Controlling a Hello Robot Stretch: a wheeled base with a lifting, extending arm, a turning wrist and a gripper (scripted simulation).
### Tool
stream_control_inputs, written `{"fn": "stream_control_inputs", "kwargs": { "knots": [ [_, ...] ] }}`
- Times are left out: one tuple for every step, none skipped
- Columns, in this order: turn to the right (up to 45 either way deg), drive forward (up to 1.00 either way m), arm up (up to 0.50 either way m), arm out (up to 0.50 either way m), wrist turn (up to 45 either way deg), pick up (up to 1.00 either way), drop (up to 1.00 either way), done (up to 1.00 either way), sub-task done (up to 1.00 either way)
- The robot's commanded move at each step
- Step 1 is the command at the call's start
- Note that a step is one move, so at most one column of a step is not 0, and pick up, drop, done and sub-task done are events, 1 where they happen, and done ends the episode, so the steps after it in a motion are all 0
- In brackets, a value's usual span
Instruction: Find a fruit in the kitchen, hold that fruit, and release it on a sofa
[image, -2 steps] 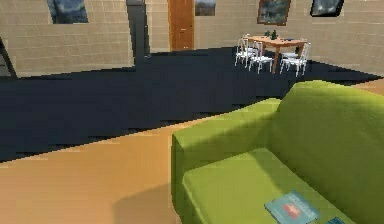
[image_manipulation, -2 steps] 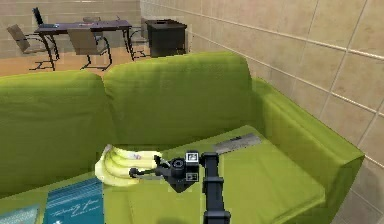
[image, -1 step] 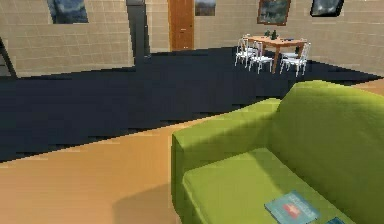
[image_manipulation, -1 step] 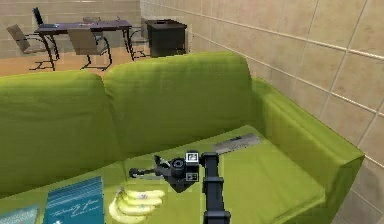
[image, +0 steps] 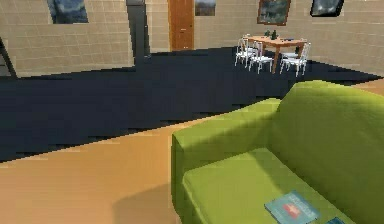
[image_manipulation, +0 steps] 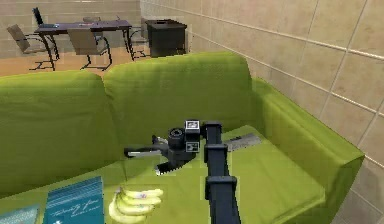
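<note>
Lime-green cushioned sofa (image_manipulation: 60, 120) bears a yellow banana bunch (image_manipulation: 135, 204) near your dark gripper (image_manipulation: 138, 153); it holds nothing.

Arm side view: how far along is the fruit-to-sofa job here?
Looks nearly done: a bunch of bananas lies on the green sofa seat beside a blue book. The gripper is out by the seat; it holds nothing. Left: likely just confirming release.
</note>
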Motion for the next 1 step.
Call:
{"fn": "stream_control_inputs", "kwargs": {
  "knots": [
    [0.0,0.00,0.00,-0.08,0.0,0.00,0.00,0.00,0.00]
  ]
}}
